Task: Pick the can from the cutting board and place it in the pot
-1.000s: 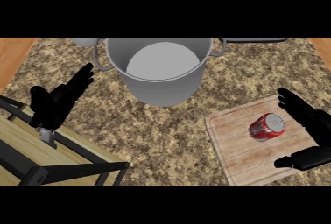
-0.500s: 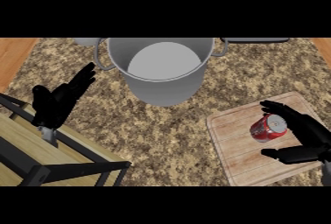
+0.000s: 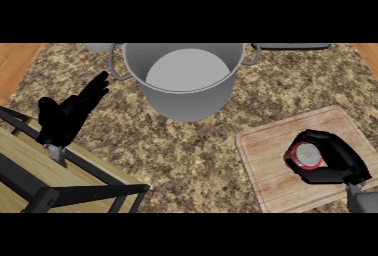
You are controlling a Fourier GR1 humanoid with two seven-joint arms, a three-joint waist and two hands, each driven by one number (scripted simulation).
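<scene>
A red can (image 3: 305,154) with a silver top lies on the wooden cutting board (image 3: 275,150) at the lower right. My right hand (image 3: 341,161) is curled round the can, with fingers over its far side and the thumb under its near side. A tall grey pot (image 3: 186,75) stands at the top centre, and nothing lies inside it. My left hand (image 3: 68,114) rests open at the left, fingers pointing up toward the pot.
A black-framed wooden shelf (image 3: 44,172) fills the lower left corner, under my left hand. A dark pan edge (image 3: 291,46) shows at the top right and a grey object (image 3: 100,47) at the top left. The counter (image 3: 188,165) is speckled stone.
My right hand has moved left onto the can and closed round it. The left hand has stayed where it was.
</scene>
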